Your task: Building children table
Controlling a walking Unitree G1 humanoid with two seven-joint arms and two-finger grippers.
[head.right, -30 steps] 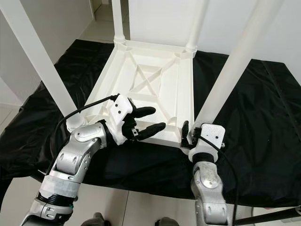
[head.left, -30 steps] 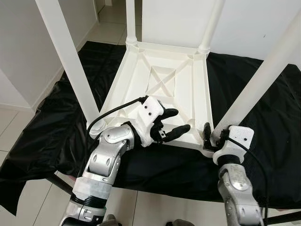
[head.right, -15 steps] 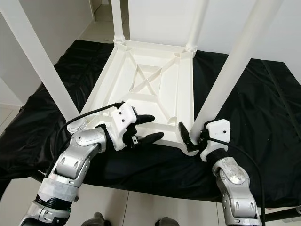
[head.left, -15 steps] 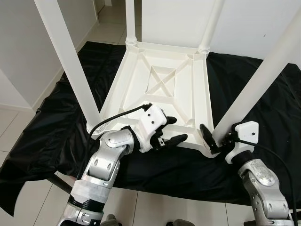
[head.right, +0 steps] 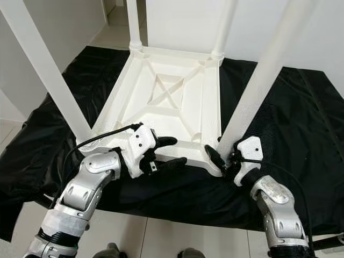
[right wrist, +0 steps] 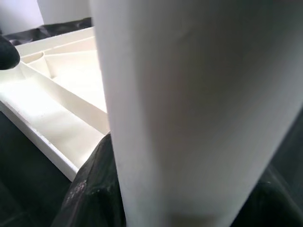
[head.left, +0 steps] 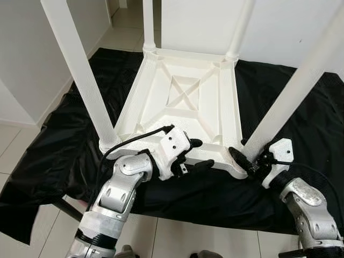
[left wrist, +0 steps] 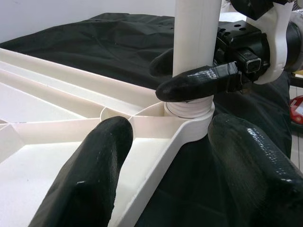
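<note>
An upturned white children's table [head.left: 185, 97] lies on a black-draped worktop [head.left: 54, 145]. Right gripper [head.left: 248, 163] jaws clasp the near-right leg [head.left: 293, 97]; left gripper [head.left: 196, 156], jaws open, straddles the near rim. Steady the top while seating the leg squarely.

A black sheet [head.left: 54, 145] carries the upturned white table [head.left: 183, 102].

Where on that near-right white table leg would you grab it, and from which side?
Low down, just above the collar where the leg meets the upturned tabletop, coming in from the near side. It is round and smooth, so two fingers can straddle it there, as the right tool does now.
</note>
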